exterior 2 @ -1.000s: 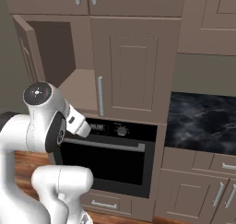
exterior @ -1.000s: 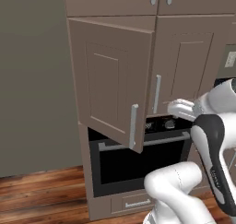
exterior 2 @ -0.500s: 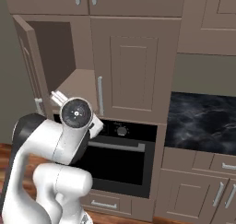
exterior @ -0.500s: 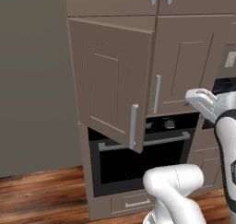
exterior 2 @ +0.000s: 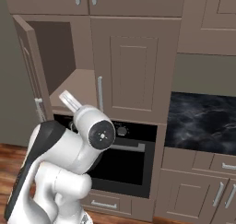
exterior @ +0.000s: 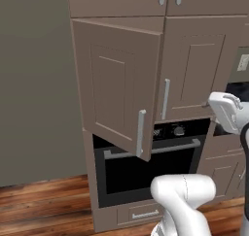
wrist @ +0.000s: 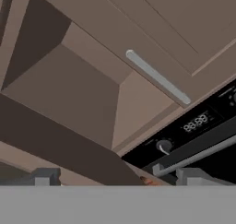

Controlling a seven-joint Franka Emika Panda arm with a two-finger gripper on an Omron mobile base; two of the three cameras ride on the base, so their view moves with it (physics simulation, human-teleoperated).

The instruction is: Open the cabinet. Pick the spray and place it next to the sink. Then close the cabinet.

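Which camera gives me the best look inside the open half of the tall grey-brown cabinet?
The right base view: it looks past the swung-open left door into the tall grey-brown cabinet, showing its tan floor and back wall. The hand view shows the same interior closer but tilted. In the left base view the open door blocks the inside.

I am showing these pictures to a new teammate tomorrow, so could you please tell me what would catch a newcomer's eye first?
Most striking is the cabinet's left door, swung wide open toward the robot, baring a plain tan interior beside the closed right door. Directly beneath sits the black oven with its long silver handle. The white arm bulks large in the foreground of the right base view.
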